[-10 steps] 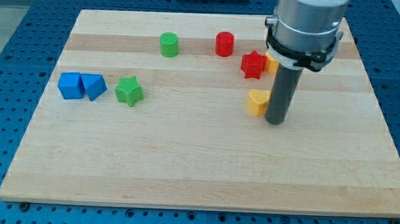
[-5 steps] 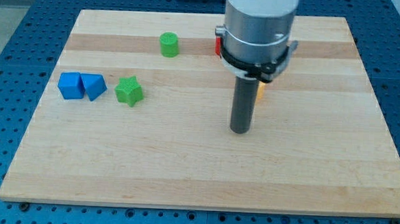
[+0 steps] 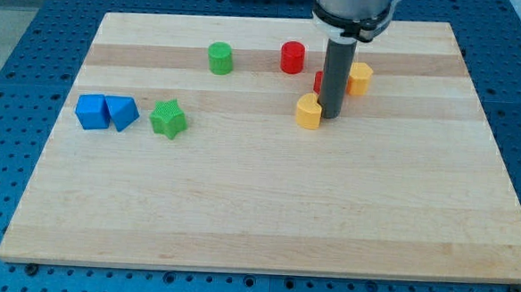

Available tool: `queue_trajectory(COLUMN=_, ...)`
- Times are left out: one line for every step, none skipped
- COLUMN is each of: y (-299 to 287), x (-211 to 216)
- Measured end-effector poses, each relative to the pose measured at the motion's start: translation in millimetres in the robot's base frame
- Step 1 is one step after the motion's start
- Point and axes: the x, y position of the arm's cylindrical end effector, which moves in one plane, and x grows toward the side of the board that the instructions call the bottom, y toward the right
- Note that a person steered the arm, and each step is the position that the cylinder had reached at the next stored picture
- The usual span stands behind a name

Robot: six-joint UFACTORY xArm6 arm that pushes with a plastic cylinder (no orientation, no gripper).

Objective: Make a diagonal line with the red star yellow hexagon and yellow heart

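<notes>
Tip [image 3: 331, 115] has no claw to open or shut, just the rod end on the board. Yellow heart [image 3: 309, 112] touches it on the view's left; red star [image 3: 320, 80] sits mostly hidden behind the rod; yellow hexagon [image 3: 360, 78] up-right. Rough diagonal forming, I judge; star alignment unclear, probably needs tidying.

No readable text, label, brand, number or sign anywhere. Nothing printed on the wooden surface [image 3: 266, 218], on any coloured block, or on the dark rod.
</notes>
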Motion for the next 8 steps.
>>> queue_trajectory(y=7, x=23)
queue_trajectory(y=5, x=45)
queue_trajectory(y=-19, x=47)
queue_trajectory(y=-26, x=36)
queue_trajectory(y=-26, x=18)
queue_trajectory(y=-26, x=2)
queue_trajectory(y=-28, x=2)
queue_trajectory(y=-49, x=13)
